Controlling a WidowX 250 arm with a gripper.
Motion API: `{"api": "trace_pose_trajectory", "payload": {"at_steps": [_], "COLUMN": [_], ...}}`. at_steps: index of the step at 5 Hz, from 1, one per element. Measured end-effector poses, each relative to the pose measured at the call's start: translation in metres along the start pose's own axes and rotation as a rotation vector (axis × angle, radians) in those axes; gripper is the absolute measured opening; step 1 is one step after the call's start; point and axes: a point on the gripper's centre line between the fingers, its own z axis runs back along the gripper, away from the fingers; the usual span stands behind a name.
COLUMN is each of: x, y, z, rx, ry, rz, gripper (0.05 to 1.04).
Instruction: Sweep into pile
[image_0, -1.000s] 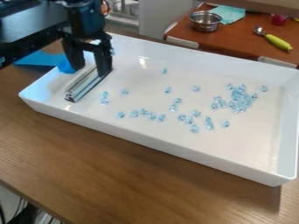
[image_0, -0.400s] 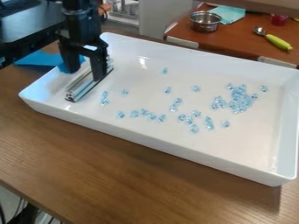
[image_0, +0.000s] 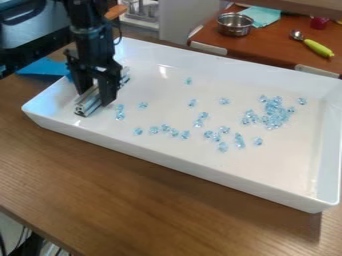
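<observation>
Where the view is nearest, a wooden table (image_0: 133, 200) spreads before the white tray (image_0: 174, 158). Clear blue pieces (image_0: 222, 147) lie scattered over the tray's middle, with a denser cluster (image_0: 274, 114) toward its right end. A grooved metal bar (image_0: 87, 103) lies inside the tray's left end, and the black gripper (image_0: 95, 97) points down over it, fingers apart, one on each side; whether they press on the bar I cannot tell. Something flat and blue (image_0: 43, 67) lies just outside the tray's left end. Beyond the tray's far side, a reddish table (image_0: 270, 47) bears a steel pot (image_0: 234, 27), a pale green cloth (image_0: 262, 16) and a green-handled spoon (image_0: 318, 48).
</observation>
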Motion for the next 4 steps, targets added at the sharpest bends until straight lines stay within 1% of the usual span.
{"api": "trace_pose_trajectory", "payload": {"at_steps": [1,2,3,4], "x": [-0.004,-0.013,-0.016,-0.016], "y": [-0.001,-0.007,-0.018,-0.030], "z": [-0.002,-0.001,0.001,0.000], "rx": [0.000,-0.007,-0.017,-0.013], "ry": [0.008,0.020,0.032,0.042], "rz": [-0.018,-0.043,-0.058,-0.060], "gripper": [0.409,0.382,0.381,0.381]}}
